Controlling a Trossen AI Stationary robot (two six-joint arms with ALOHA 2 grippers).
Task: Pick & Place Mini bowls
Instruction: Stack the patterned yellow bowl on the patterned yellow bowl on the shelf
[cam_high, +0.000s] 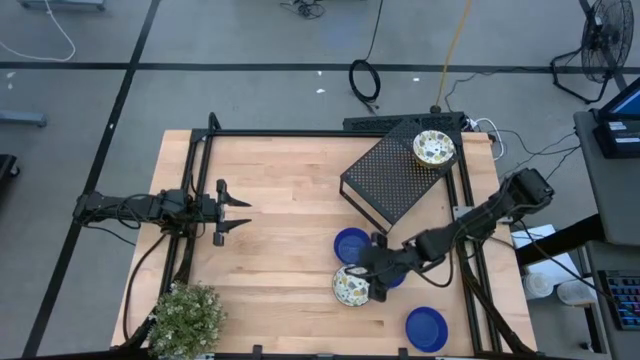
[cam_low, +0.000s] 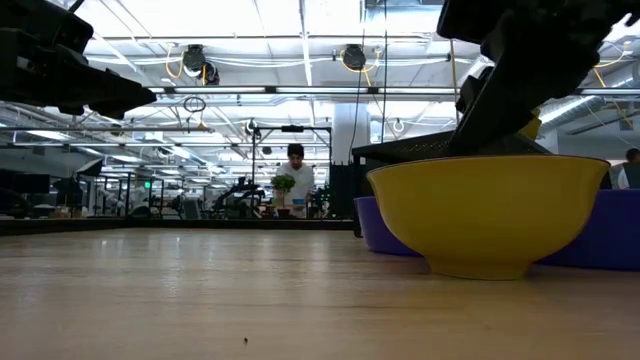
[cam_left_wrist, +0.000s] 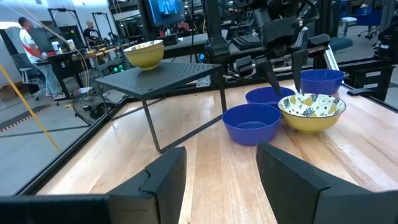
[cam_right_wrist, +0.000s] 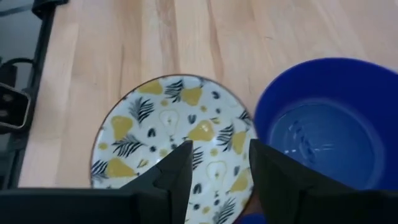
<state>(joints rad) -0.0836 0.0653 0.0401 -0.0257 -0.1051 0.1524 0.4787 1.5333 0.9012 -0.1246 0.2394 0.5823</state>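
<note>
I see the perforated box (cam_high: 392, 177) sitting toward the table's (cam_high: 270, 240) far right corner, with one patterned bowl (cam_high: 434, 148) resting on top of it. In front of the box, a plain bowl (cam_high: 351, 245) sits just behind a second patterned bowl (cam_high: 350, 287), another plain bowl (cam_high: 397, 277) is tucked beside them, and a fourth (cam_high: 426, 328) lies near the front right corner. My potted plant (cam_high: 187, 318) stands at the front left corner, well apart from everything else.

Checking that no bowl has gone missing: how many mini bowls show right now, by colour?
Solid blue round bowls: 3
Cream round bowls with yellow-and-dark pear pattern: 2
Total: 5
</note>
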